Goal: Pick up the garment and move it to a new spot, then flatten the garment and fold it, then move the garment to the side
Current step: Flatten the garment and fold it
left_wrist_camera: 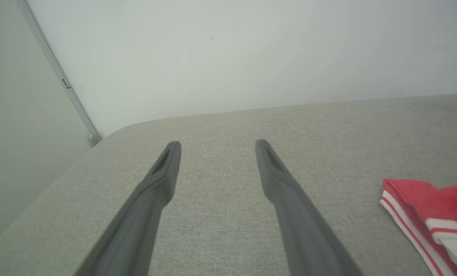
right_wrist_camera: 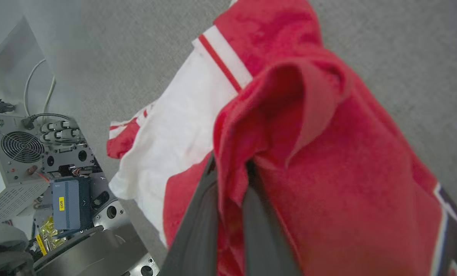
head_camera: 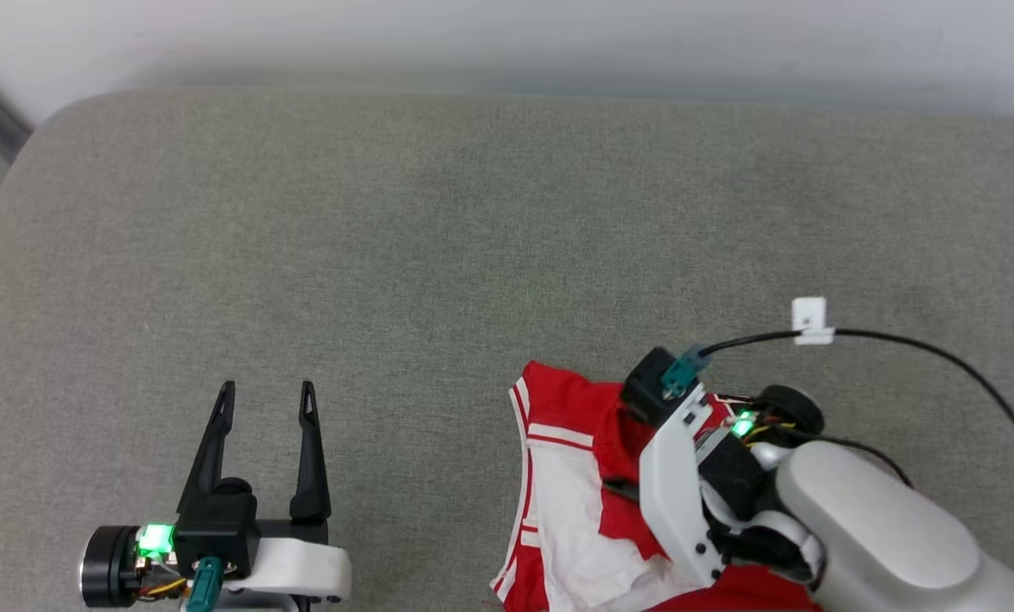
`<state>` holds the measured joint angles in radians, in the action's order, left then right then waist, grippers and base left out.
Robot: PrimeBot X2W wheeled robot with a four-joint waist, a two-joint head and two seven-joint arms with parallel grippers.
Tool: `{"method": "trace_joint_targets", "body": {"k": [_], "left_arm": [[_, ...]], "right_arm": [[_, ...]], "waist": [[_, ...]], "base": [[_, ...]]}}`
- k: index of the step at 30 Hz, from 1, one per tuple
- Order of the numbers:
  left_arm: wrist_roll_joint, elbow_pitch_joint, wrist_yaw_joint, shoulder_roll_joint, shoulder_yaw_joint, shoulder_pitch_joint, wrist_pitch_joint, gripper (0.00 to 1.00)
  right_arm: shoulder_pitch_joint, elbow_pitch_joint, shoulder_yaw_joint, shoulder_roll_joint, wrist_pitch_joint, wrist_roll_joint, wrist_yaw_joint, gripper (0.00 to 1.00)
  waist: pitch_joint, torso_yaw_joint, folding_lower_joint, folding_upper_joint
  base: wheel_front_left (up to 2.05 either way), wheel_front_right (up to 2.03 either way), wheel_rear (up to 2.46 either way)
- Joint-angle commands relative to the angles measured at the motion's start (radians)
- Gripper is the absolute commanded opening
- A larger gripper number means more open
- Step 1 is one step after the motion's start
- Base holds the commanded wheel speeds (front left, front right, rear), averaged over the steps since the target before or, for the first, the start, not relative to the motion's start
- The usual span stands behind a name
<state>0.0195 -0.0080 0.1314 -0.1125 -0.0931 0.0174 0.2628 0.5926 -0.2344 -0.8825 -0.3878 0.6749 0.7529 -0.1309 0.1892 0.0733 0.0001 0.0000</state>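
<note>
The garment [head_camera: 570, 493], red with a white sleeve and striped trim, lies bunched at the lower right of the grey cushion [head_camera: 439, 255]. My right gripper [right_wrist_camera: 230, 168] is shut on a fold of its red fabric [right_wrist_camera: 289, 126], which drapes over the fingers; in the head view the white wrist and forearm [head_camera: 685, 493] cover the middle of the garment. My left gripper [head_camera: 267, 399] stands open at the lower left, well apart from the garment, nothing between its fingers. In the left wrist view, a corner of the garment [left_wrist_camera: 423, 207] shows at the right beyond the left gripper [left_wrist_camera: 217, 147].
A black cable [head_camera: 940, 353] with a white tag [head_camera: 811, 321] runs across the cushion behind my right arm. A pale wall [head_camera: 507, 42] stands behind the cushion. The robot's base with a fan box [right_wrist_camera: 25, 149] shows at the left of the right wrist view.
</note>
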Motion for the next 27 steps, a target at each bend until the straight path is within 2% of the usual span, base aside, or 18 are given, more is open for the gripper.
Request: {"method": "trace_joint_targets", "body": {"k": [1,7,8,9,10,15,19,23,27], "left_arm": [[-0.008,0.002,-0.003,0.005,0.0,-0.012,0.003,1.0],[-0.009,0.012,-0.006,0.009,-0.003,-0.024,0.003,1.0],[-0.009,0.014,-0.005,0.009,-0.001,-0.021,0.003,1.0],[-0.009,0.016,-0.004,0.009,0.002,-0.016,0.003,1.0],[-0.009,0.019,-0.004,0.008,0.005,-0.011,0.003,1.0],[-0.007,0.026,-0.003,0.005,0.015,0.005,0.003,1.0],[-0.002,0.023,-0.003,0.008,0.023,0.021,0.003,1.0],[-0.002,0.018,-0.004,0.009,0.03,0.032,0.003,1.0],[-0.004,0.014,-0.007,0.01,0.033,0.04,0.003,1.0]], "right_arm": [[0.012,-0.022,-0.016,0.011,-0.007,-0.011,0.0,0.0],[0.028,-0.184,-0.124,0.034,-0.07,-0.017,0.001,0.0],[0.039,-0.187,-0.139,0.03,-0.093,-0.026,0.001,0.16],[0.05,-0.183,-0.149,0.025,-0.117,-0.029,0.001,0.42],[0.058,-0.176,-0.149,0.018,-0.146,-0.026,0.001,1.0],[0.081,-0.103,-0.128,-0.042,-0.282,-0.061,0.001,1.0],[0.052,-0.033,-0.023,-0.104,-0.369,-0.075,0.001,1.0],[0.002,0.005,0.159,-0.133,-0.507,-0.166,0.001,1.0],[-0.095,0.012,0.401,-0.091,-0.693,-0.304,0.001,1.0]], "waist": [[0.008,0.004,-0.0001,0.0],[0.02,0.003,-0.0001,0.0],[0.017,0.0,-0.0001,0.0],[0.011,-0.004,-0.0001,0.0],[0.005,-0.008,-0.0001,0.0],[-0.037,-0.03,-0.0001,0.0],[-0.065,-0.049,-0.0001,0.0],[-0.082,-0.069,-0.0001,0.0],[-0.097,-0.082,-0.0001,0.0]], "base": [[0.0,0.0,0.0],[0.0,0.0,0.0],[0.0,0.0,0.0],[0.0,0.0,0.0],[0.0,0.0,0.0],[0.0,0.0,0.0],[0.0,0.0,0.0],[0.0,0.0,0.0],[0.0,0.0,0.0]]}}
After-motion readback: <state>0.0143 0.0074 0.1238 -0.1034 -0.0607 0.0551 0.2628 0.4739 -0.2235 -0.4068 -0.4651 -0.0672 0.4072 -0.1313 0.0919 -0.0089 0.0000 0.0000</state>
